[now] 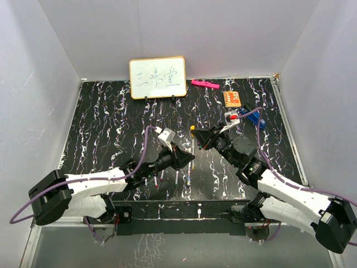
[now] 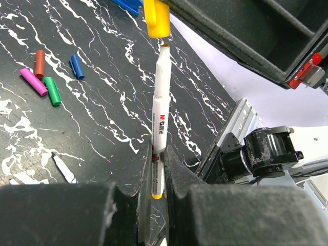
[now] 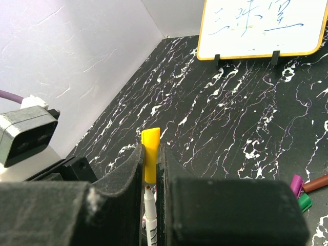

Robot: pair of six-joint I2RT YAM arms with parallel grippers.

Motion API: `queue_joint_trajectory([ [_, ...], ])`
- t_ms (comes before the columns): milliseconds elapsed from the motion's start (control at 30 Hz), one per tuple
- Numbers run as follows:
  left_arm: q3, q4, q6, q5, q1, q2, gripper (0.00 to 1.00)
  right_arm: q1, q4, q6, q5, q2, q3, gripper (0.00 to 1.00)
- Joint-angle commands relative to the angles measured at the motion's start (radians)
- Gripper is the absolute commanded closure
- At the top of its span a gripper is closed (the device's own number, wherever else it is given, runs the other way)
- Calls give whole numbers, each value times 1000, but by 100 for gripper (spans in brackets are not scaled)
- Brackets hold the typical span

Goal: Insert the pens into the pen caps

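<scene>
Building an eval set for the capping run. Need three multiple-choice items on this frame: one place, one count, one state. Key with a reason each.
1. Where is the yellow cap?
A) in the right gripper
B) flat on the table among the others
C) on the whiteboard ledge

2. How many loose caps lie on the table in the left wrist view?
A) two
B) four
C) six

3. The pen in the left gripper is:
A) fully capped
B) lying flat
C) tip at the cap's mouth, barrel outside

Key:
1 A, the right wrist view shows the fingers clamped on it.
2 B, red-brown, magenta, green, blue.
3 C, the tip sits just under the cap's open end.
</scene>
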Motion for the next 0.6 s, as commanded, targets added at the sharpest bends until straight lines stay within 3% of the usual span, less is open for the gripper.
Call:
queue_joint_trajectory([
  [0,0,42,3,-10,-4,-2,100,4,54,8,-10,-24,14,100],
  [567,-15,58,3,-28,-5,-26,100,5,48,21,-23,-25,-6,100],
])
